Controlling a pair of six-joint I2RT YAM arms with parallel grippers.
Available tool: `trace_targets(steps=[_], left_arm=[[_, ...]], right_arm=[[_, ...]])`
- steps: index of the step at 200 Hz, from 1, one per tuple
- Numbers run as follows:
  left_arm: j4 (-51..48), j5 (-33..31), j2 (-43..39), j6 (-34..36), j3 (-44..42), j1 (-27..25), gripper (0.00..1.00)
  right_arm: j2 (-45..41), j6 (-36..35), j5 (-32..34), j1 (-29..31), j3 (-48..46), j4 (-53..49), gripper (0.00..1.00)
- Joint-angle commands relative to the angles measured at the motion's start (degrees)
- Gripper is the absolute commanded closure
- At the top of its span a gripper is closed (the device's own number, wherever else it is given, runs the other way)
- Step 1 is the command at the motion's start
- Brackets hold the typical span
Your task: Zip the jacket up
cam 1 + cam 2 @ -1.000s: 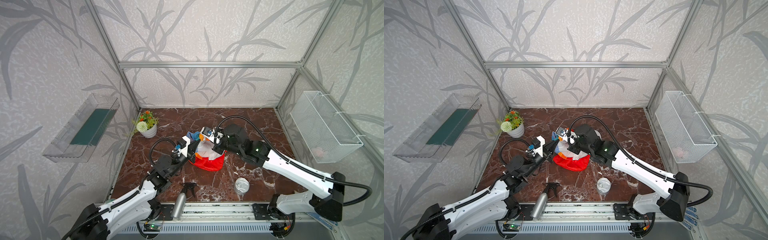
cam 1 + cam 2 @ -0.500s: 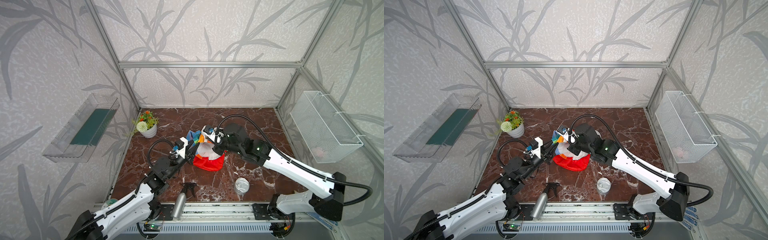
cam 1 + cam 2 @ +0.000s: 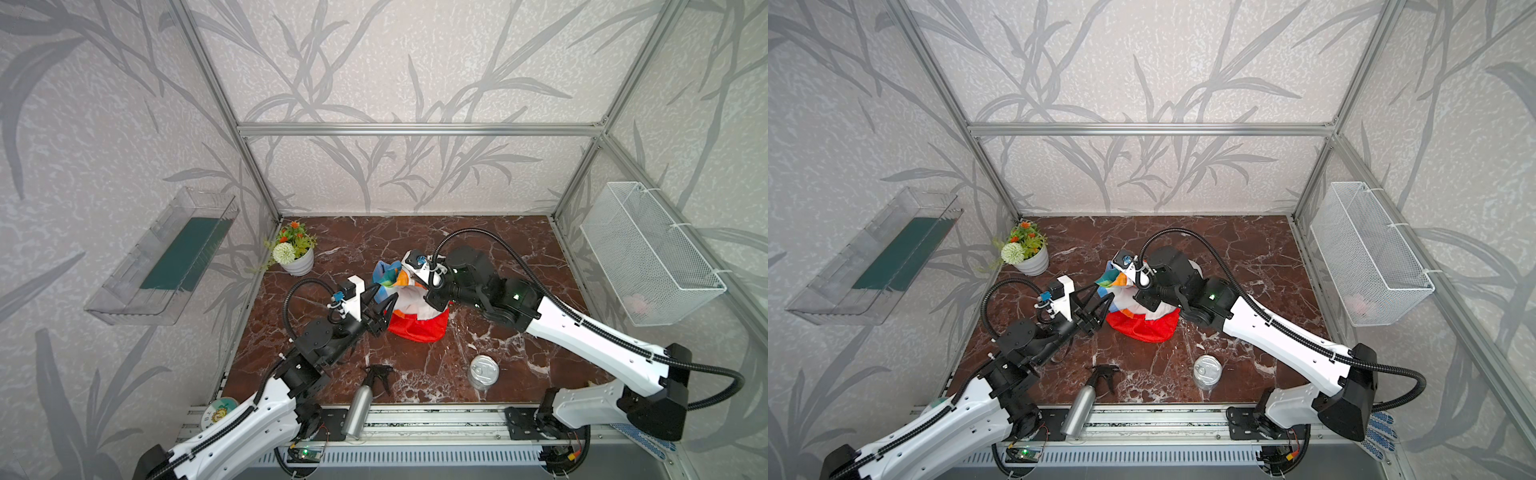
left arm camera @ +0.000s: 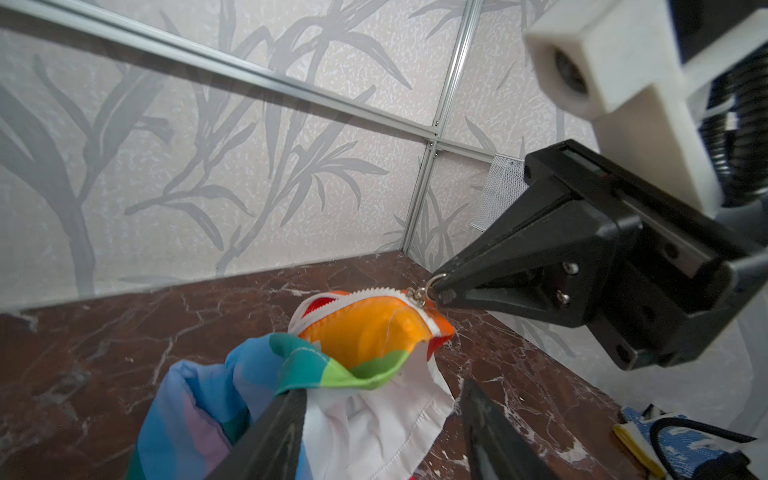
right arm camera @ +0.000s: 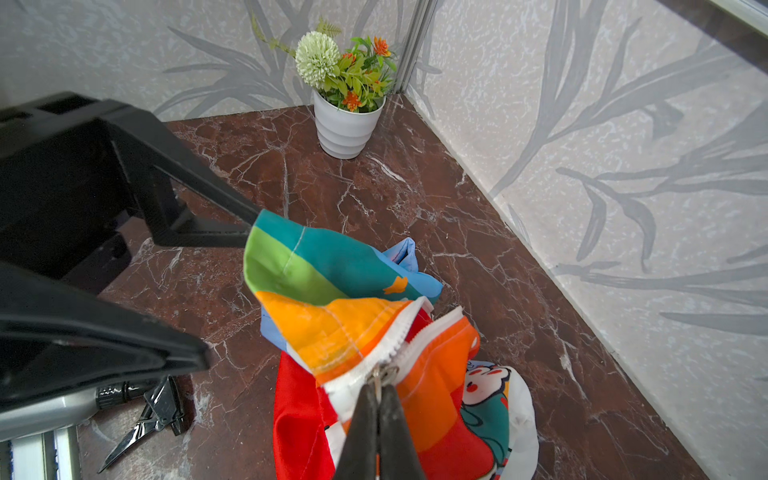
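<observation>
Right gripper (image 5: pixel 377 395) pinches the zipper pull (image 5: pixel 381 372), lower centre of frame.
Left gripper (image 4: pixel 379 390) spread; jacket (image 5: pixel 332 320) looks limp, light, so best held taut below the pull.

A red-brown marble table (image 3: pixel 478 245) carries a white flower pot (image 3: pixel 297 264) standing in its far left corner. Near the middle a bright jacket (image 3: pixel 417 326) rests its red part on the stone, with the rest lifted off it. Toward the near edge a tin can (image 3: pixel 483 371) stands upright, and nearer the left edge a spray bottle (image 3: pixel 361 405) lies on its side, silver body poking out over the near edge.
</observation>
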Motion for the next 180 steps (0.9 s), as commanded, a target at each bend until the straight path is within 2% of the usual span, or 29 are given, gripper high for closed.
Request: trace_targets(steps=[1,27,62,90,128,156,180], left_arm=[[-20.07,-5.24,-4.29,-14.60,5.25,-0.19,0.36],[-32.94,-3.32,-9.37,-26.59,7.87,-0.19,0.35],[-39.48,2.09,-12.79,-38.89,9.68,-0.30,0.32],[-43.11,2.61,-15.01,-46.88,10.12,-0.33,0.30],[-48.74,4.13,-16.32,-53.15,10.23,-0.36,0.29],[-47.74,6.37,-18.22,-57.82,7.92,-0.45,0.27],[-48.15,5.50,-18.88,-55.32,6.80,-0.54,0.23]], right_arm=[[0.48,1.16,0.31,0.62,2.54,-1.58,1.00],[1.87,1.36,-0.56,1.09,4.55,-4.22,1.00],[3.47,1.57,-3.22,1.73,5.74,-7.95,1.00],[5.89,3.33,-7.02,1.97,7.74,-12.38,1.00],[11.24,5.25,-8.64,2.70,14.30,-24.60,1.00],[10.44,8.35,-10.45,2.81,10.58,-20.98,1.00],[9.43,10.36,-12.16,2.82,8.10,-16.78,1.00]])
